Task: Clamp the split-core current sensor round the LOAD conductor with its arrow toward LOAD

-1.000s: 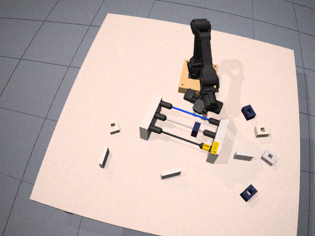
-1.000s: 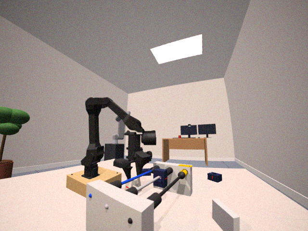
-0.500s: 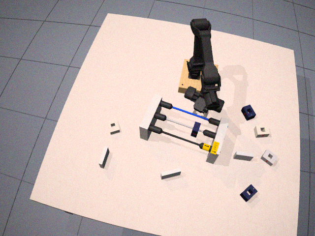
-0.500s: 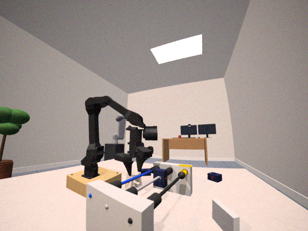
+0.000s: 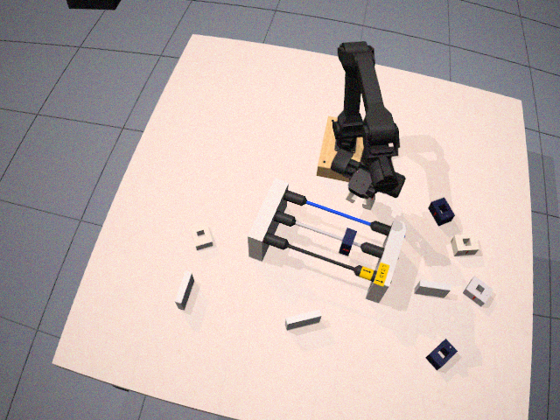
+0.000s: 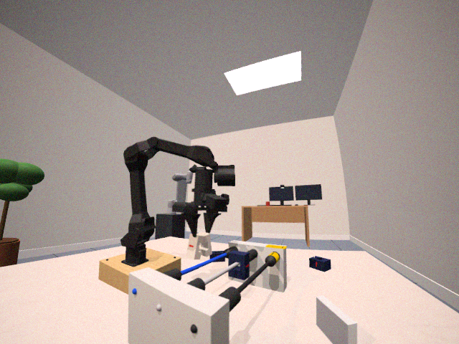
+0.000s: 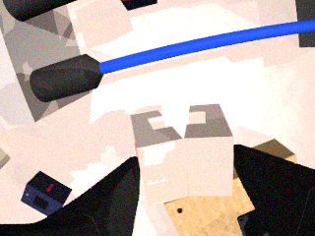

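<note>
My gripper (image 6: 201,233) (image 7: 185,158) is shut on the open cream sensor (image 5: 369,201) (image 6: 192,251) (image 7: 211,164) and holds it above the table, beside the blue conductor on the arm's side. The sensor's two halves stand apart, its mouth pointing down. A small red mark shows on its side in the exterior view; I cannot read its arrow. The LOAD marker (image 5: 381,274) is a yellow label on one end block. The black conductor (image 5: 321,257) (image 6: 254,276) with a yellow arrow sleeve (image 5: 366,272) (image 6: 273,258) runs to it, farthest from the arm.
The blue conductor (image 5: 337,212) (image 6: 204,263) (image 7: 197,46) is nearest the arm. A dark blue sensor (image 5: 348,239) (image 6: 238,264) sits round the middle grey conductor. Several closed sensors and an upright white plate (image 5: 431,289) stand right of the rack; more plates (image 5: 303,320) (image 5: 185,290) stand in front and left.
</note>
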Controlling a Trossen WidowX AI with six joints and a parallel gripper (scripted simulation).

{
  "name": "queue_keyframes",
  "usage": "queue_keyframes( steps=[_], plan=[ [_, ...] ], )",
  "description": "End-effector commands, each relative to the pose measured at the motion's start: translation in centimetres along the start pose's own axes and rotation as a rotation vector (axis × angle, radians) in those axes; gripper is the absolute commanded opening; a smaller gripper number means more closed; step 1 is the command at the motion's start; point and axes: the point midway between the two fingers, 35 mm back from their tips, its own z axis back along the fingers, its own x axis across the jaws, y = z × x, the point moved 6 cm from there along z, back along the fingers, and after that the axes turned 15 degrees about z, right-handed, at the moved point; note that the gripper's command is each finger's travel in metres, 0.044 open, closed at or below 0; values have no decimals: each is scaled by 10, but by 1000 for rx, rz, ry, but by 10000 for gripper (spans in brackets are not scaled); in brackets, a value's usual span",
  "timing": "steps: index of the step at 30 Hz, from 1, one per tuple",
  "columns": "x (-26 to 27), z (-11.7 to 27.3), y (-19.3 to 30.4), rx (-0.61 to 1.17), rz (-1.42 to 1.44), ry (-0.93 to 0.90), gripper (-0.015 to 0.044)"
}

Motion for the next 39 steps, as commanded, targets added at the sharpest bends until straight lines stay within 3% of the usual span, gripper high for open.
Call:
queue_keyframes(
  steps=[1,11,39],
  plan=[
    [-2,21,4,-11,-3,-5,0],
    [-5,36,-3,-10,-79,-5,0],
    [-64,45,-121,-17,-961,-9,0]
  ],
)
